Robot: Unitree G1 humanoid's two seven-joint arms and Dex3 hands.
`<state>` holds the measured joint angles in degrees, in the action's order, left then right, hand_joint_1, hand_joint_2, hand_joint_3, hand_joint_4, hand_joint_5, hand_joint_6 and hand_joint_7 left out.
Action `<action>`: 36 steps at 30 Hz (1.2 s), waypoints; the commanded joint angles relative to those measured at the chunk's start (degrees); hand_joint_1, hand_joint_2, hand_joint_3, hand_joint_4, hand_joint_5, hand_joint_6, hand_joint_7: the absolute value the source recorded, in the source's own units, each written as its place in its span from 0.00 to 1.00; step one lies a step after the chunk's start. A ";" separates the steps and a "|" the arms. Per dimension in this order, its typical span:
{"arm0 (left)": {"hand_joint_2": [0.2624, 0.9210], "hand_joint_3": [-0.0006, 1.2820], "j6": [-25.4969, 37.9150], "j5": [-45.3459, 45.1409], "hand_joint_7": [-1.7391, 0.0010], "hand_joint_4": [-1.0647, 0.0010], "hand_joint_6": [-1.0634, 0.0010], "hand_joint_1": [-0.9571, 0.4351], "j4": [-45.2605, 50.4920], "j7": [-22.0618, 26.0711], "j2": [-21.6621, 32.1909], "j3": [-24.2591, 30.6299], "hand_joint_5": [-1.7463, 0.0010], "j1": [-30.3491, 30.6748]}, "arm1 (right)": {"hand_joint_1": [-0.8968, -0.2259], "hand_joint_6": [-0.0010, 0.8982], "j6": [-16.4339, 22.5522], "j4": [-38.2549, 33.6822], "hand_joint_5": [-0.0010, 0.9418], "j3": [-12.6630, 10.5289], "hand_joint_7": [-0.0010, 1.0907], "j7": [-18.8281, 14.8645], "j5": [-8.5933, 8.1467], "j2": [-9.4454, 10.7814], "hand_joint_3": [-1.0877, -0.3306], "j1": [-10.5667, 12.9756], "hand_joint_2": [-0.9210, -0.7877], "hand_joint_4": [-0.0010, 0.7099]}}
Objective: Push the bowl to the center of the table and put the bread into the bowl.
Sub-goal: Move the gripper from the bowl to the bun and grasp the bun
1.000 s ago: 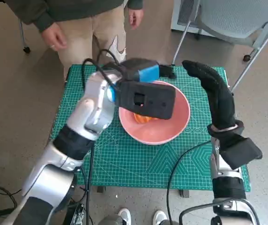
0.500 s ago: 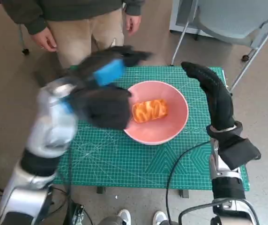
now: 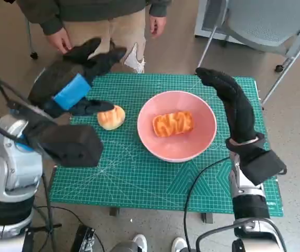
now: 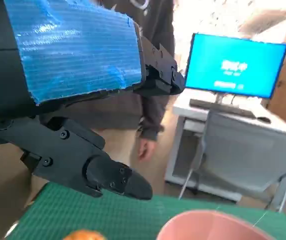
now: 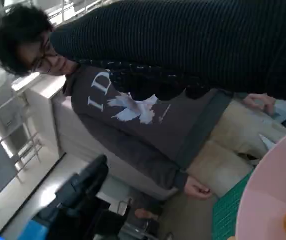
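Observation:
A pink bowl (image 3: 192, 147) stands near the middle of the green mat, and an orange twisted bread (image 3: 172, 123) lies inside it. A round golden bun (image 3: 111, 117) rests on the mat to the bowl's left. My left hand (image 3: 79, 79) hangs raised over the mat's left side, fingers spread, holding nothing; the left wrist view shows its fingers (image 4: 108, 175) above the bowl rim (image 4: 208, 227) and the bun (image 4: 83, 235). My right hand (image 3: 228, 102) stands upright by the bowl's right rim with fingers extended, empty. The right wrist view catches the bowl (image 5: 275, 185).
A person (image 3: 103, 21) stands at the table's far edge, hands hanging near the mat's back corner. A grey chair (image 3: 255, 21) is at the back right. The green mat (image 3: 139, 178) covers the small table, with floor all round.
My left hand has drawn back from over the bowl to the left and risen, leaving the twisted bread in the bowl. The round bun is now uncovered. The right hand stayed put.

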<state>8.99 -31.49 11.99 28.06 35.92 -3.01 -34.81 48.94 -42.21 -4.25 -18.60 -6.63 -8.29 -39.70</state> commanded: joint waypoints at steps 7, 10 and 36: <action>0.77 0.00 2.14 -0.85 1.00 0.95 0.75 0.23 -4.16 3.27 2.28 -2.88 1.00 0.32 | 0.28 0.00 -0.14 -2.32 0.00 -0.09 0.44 -2.01 -0.78 0.04 0.32 -0.28 0.00 0.27; 0.76 0.00 2.79 -0.94 1.00 0.96 0.76 0.23 -5.38 3.44 1.85 -3.76 1.00 -0.21 | 0.27 0.00 0.02 -2.84 0.00 -0.15 0.44 -2.52 -0.88 0.06 0.32 -0.51 0.00 0.27; 0.67 0.00 7.63 -6.98 1.00 1.00 0.81 0.32 -32.07 2.42 -5.86 -17.21 1.00 -15.30 | 0.30 0.00 -0.45 -2.85 0.00 -0.77 0.44 -5.24 -2.61 -0.95 0.32 -0.02 0.00 0.27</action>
<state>17.07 -37.06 -15.70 31.36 30.83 -18.58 -47.07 49.26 -44.75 -4.72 -22.99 -8.81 -8.80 -40.87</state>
